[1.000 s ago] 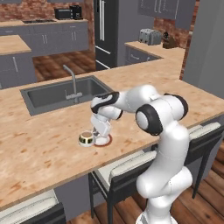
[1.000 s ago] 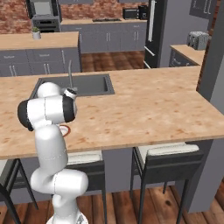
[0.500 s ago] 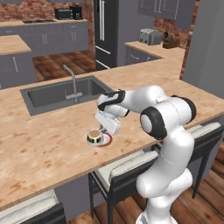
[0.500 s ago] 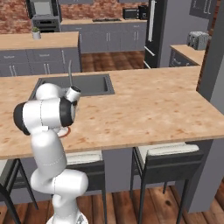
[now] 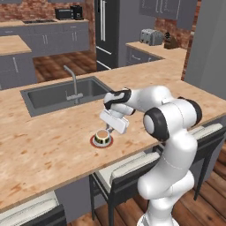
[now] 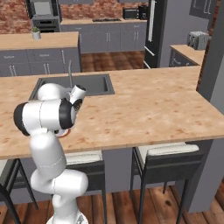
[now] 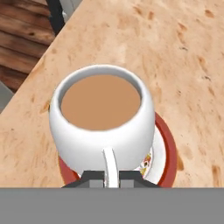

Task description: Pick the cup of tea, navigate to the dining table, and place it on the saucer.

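Note:
The cup of tea (image 7: 103, 118), a rounded white mug full of light brown liquid, stands upright over the saucer (image 7: 168, 148), whose red rim shows around its base. I cannot tell whether the cup rests on the saucer or hangs just above it. My gripper (image 7: 111, 177) is shut on the cup's thin white handle, one dark fingertip on each side. From the left base view, the cup (image 5: 102, 135) and saucer (image 5: 93, 142) sit near the front edge of the dining table (image 5: 44, 154), with my gripper (image 5: 108, 129) reaching down from the right.
The inset grey sink (image 5: 62, 95) and its faucet (image 5: 73, 82) lie just behind the saucer. Padded stools (image 5: 119, 170) stand under the table's front edge. In the right base view, my arm (image 6: 50, 116) hides the cup, and the table top (image 6: 153, 105) stretches to the right.
The gripper has carried the cup to the right, from beside the saucer to over it. It stayed shut on the handle throughout.

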